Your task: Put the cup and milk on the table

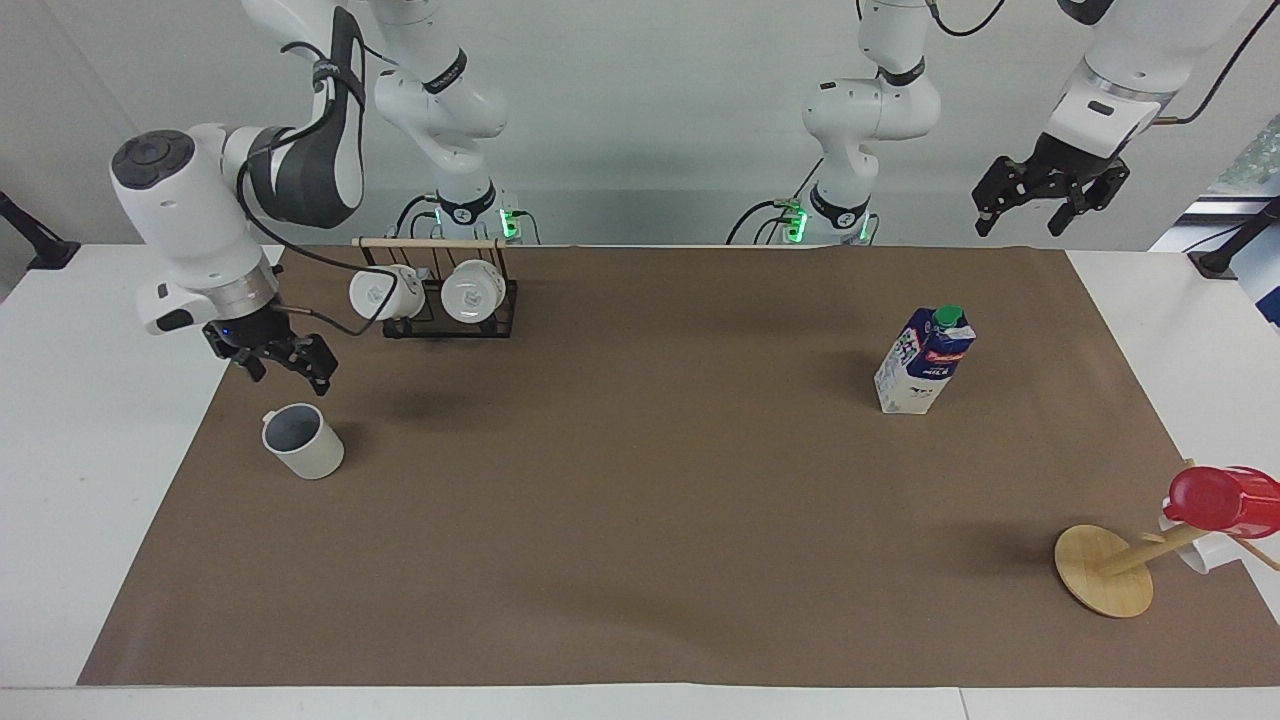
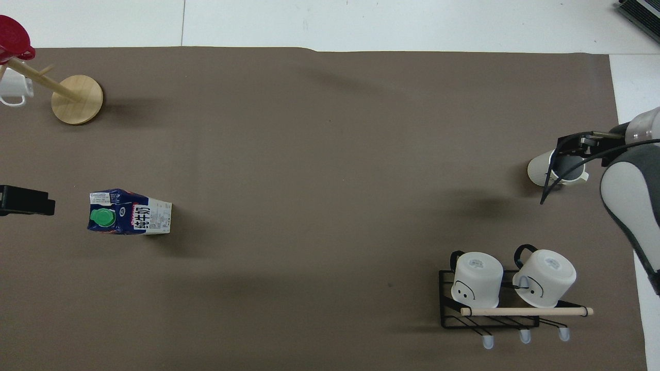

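Observation:
The off-white cup (image 1: pixel 303 441) (image 2: pixel 538 171) stands upright on the brown sheet of the table (image 1: pixel 100 470), toward the right arm's end. My right gripper (image 1: pixel 288 370) (image 2: pixel 570 148) hangs open well above the cup's rim, with nothing between its fingers. The milk (image 1: pixel 925 360) (image 2: pixel 131 212), a white and dark blue carton with a green cap, stands upright on the sheet toward the left arm's end. High above that end's edge, my left gripper (image 1: pixel 1022 215) (image 2: pixel 26 200) waits open and empty.
A black wire rack (image 1: pixel 440 300) (image 2: pixel 490 309) with two glossy white cups sits nearer to the robots than the cup. A wooden mug tree (image 1: pixel 1105 570) (image 2: pixel 77 91) carrying a red cup (image 1: pixel 1225 500) (image 2: pixel 13 38) stands farthest from the robots, at the left arm's end.

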You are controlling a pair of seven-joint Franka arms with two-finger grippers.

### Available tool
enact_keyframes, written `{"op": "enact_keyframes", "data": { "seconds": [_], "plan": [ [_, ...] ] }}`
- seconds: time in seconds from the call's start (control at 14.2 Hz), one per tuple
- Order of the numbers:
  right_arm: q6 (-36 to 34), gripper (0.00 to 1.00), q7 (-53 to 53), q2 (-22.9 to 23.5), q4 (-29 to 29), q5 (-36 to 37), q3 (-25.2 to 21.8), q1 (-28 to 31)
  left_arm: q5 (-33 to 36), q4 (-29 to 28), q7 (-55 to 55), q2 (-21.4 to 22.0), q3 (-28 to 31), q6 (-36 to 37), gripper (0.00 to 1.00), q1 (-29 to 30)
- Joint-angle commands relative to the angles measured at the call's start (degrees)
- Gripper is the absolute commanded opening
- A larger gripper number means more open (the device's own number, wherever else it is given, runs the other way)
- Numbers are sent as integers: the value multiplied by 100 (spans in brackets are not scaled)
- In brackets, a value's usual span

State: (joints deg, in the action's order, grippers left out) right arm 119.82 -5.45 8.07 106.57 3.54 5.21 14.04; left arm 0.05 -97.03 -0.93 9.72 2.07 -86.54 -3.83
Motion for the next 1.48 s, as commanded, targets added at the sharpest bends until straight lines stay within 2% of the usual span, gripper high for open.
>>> {"op": "enact_keyframes", "data": {
  "seconds": [0.0, 0.28, 0.49, 0.56, 0.7, 0.85, 1.13, 1.41],
  "plan": [
    [584, 100, 167, 176, 363, -55, 33, 89, 109, -166, -21, 91, 57, 6, 100, -144],
    [1069, 100, 123, 589, 399, -11, 33, 107, 109, -841, -21, 249, 31, -643, 100, -162],
    [1280, 100, 106, 731, 399, -3, 42, 81, 109, -1466, -38, 408, 22, -1302, 100, -162],
    [1281, 90, 175, 783, 399, -3, 42, 90, 109, -1607, -38, 399, 22, -1487, 100, -162],
    [1272, 41, 246, 845, 399, -3, 42, 64, 118, -1879, -47, 373, -4, -1856, 100, -171],
    [1255, 3, 264, 845, 391, -3, 42, 72, 127, -2029, -143, 355, -5, -2033, 100, -328],
    [1149, 0, 62, 767, 250, -29, 68, -51, 153, -2223, -407, 338, -5, -2278, 100, -338],
    [1088, 0, 26, 503, 241, -29, 226, -129, 188, -2759, -557, 224, 13, -3034, 100, -259]
  ]
}}
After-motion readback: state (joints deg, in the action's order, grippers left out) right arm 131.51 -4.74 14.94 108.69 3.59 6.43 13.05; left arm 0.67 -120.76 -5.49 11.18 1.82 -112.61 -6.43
